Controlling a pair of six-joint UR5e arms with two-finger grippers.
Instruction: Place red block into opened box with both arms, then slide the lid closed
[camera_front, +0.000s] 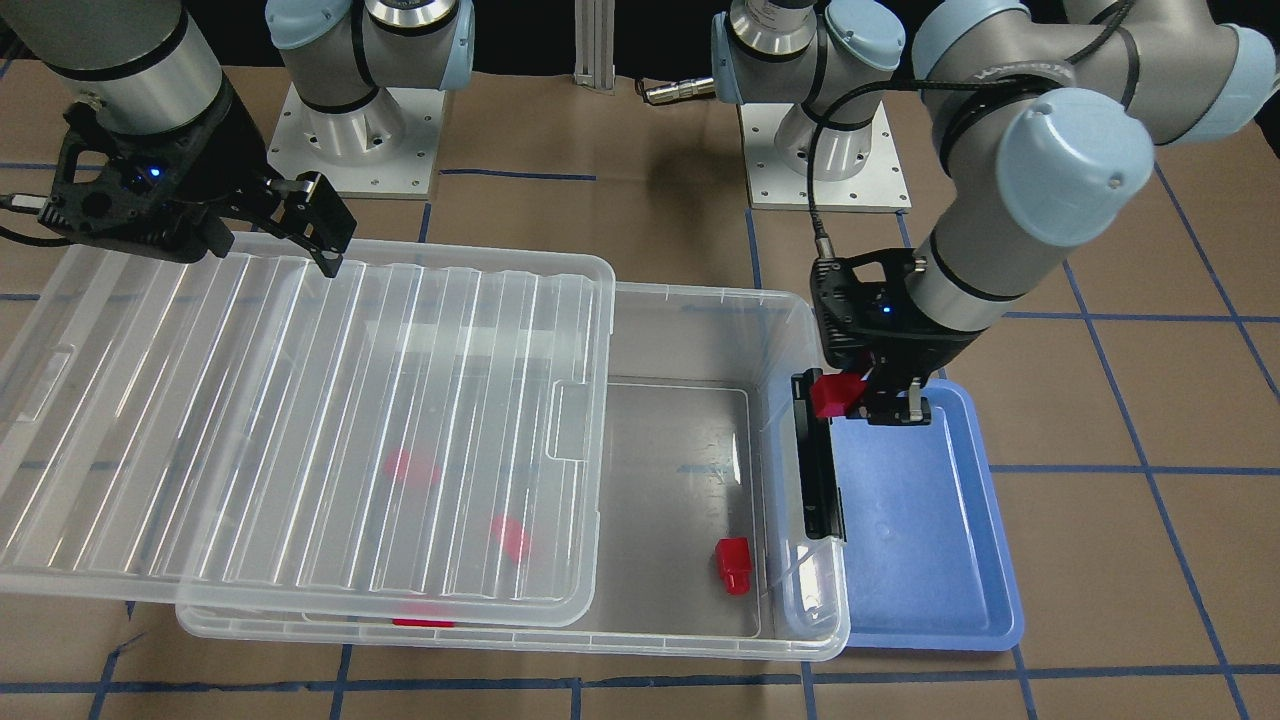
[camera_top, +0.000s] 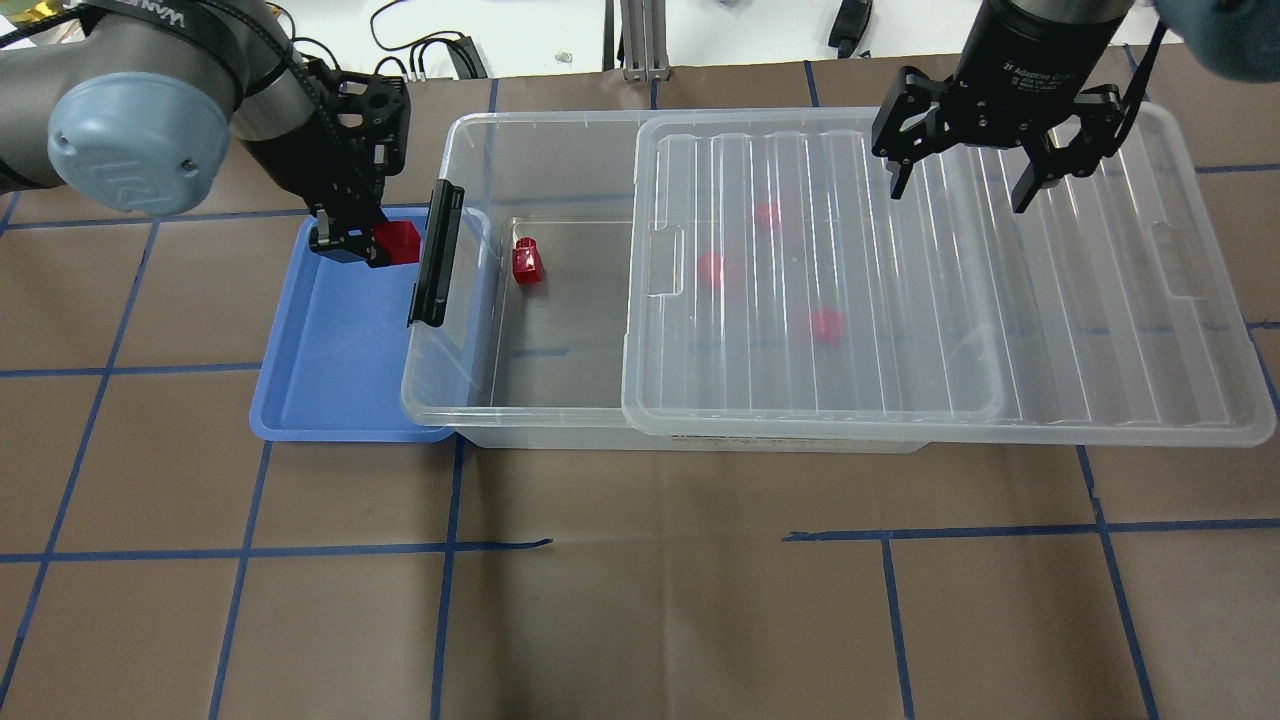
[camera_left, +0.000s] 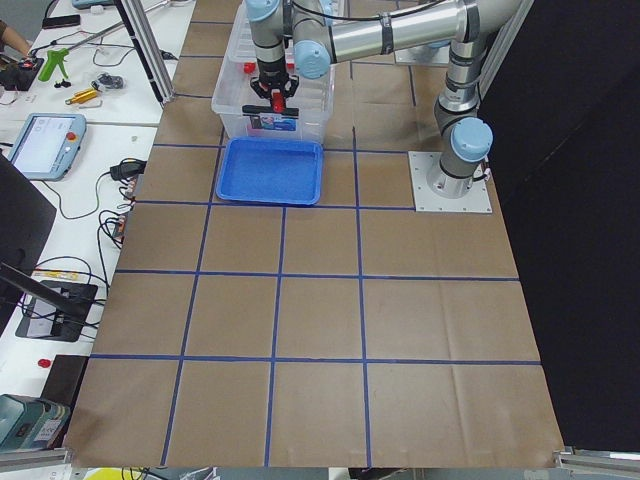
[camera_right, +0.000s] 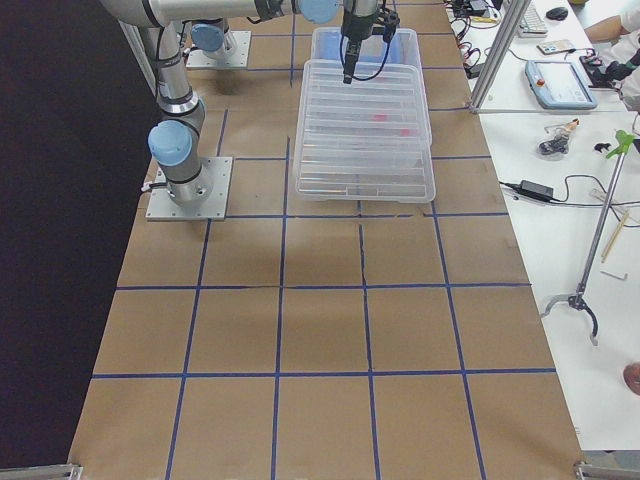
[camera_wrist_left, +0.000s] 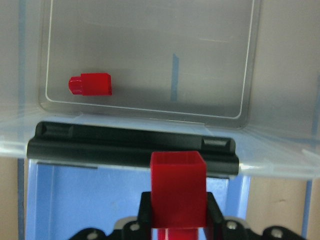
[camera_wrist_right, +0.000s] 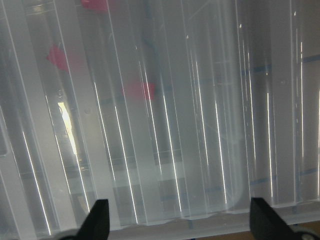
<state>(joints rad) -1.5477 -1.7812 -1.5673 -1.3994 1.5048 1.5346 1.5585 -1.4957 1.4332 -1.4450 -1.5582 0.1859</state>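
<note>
Left claw (camera_top: 372, 245): clamped on a red block (camera_top: 401, 242), which hangs over the blue tray (camera_top: 340, 390), just outside the box's latch end.
Right claw (camera_top: 960, 190): jaws spread wide and holding nothing, above the lid's far long edge; I cannot tell whether the tips touch it.
Surface (camera_top: 640, 600): brown with a blue tape grid, carrying the box and tray.
Lid (camera_top: 1100, 330): resting on the box but slid toward the robot's right, overhanging that end; the left part of the box is uncovered.
Box (camera_top: 540, 128): open at the latch end.
Latch bar (camera_top: 437, 255): black, on the short wall between the held block and the opening.
Other blocks: one (camera_top: 527, 263) on the uncovered floor, three more blurred under the lid.
Step in hand: likely carrying the held block toward the opening; it is not yet over the box.
Next move: clear the latch wall, stop over the uncovered floor, release; afterwards the lid needs pushing toward the latch end.
</note>
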